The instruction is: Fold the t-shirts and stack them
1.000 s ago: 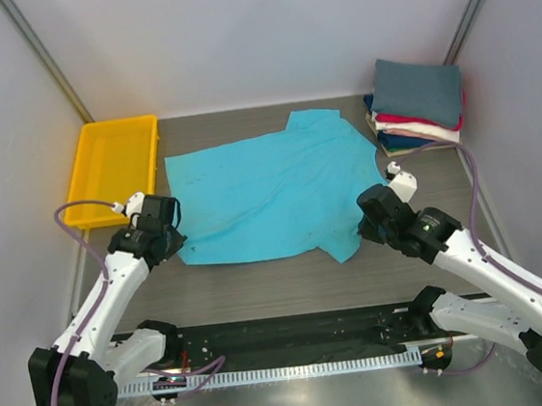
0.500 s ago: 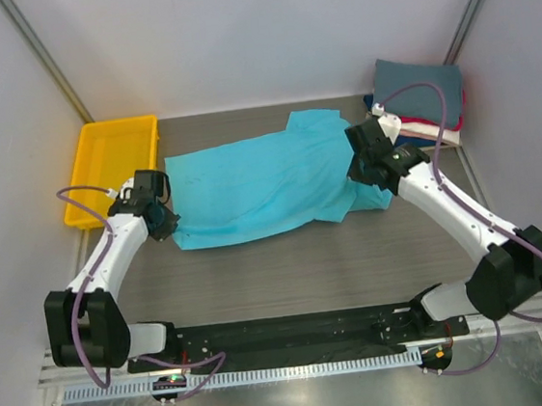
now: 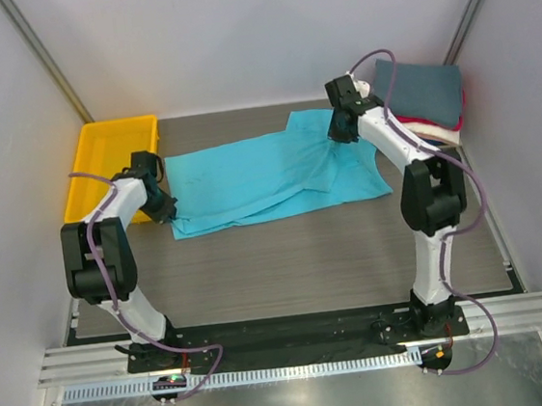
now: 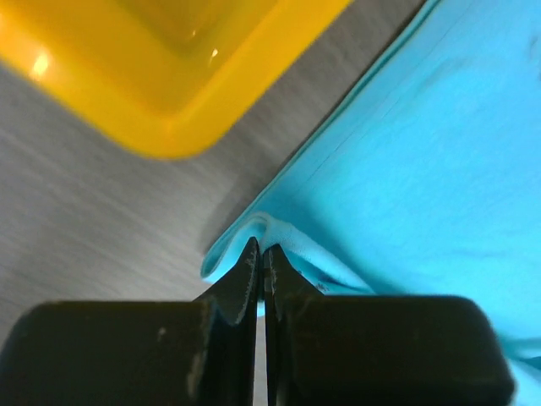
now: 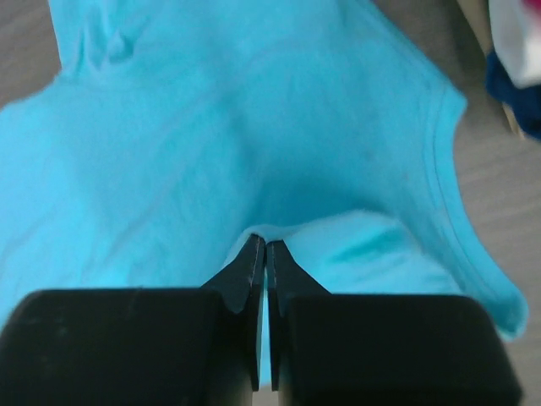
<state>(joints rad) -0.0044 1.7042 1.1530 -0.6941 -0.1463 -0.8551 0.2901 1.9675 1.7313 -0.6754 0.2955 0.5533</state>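
**mk_tinker:** you're standing right at the rig, so what's going on at the tips?

**benchside:** Left pincer (image 4: 260, 249) is squeezed tight on the edge of the turquoise t-shirt (image 4: 423, 169). It's got black wedge-shaped fingers with a little ridge of hem puckered up between them. Right pincer (image 5: 260, 244) is the same deal, pressed together on a tented bit of that shirt, and a stitched hem curves past on its right.

**mk_tinker:** and the cloth itself?

**benchside:** Soft, matte, thin knit. It lies as a wide band across the far middle of the bench (image 3: 287, 259), which is grey-brown with a wood-grain look. At the left corner you can see two layers, one edge lying on the other. Just beside that corner sits the yellow tray (image 3: 117, 166), glossy hard plastic with rounded corners, and there's a strip of bench between it and the shirt.

**mk_tinker:** arms?

**benchside:** Both are stretched out long from the near edge. Left arm (image 3: 124, 191) runs up the left side with its wrist bent in toward the shirt's left end. Right arm (image 3: 391, 142) reaches to the far right, wrist tipped down over the shirt's right end. That puts it right beside the folded stack (image 3: 419, 90), which is slate-grey on top with red and cream edges peeking out under it.
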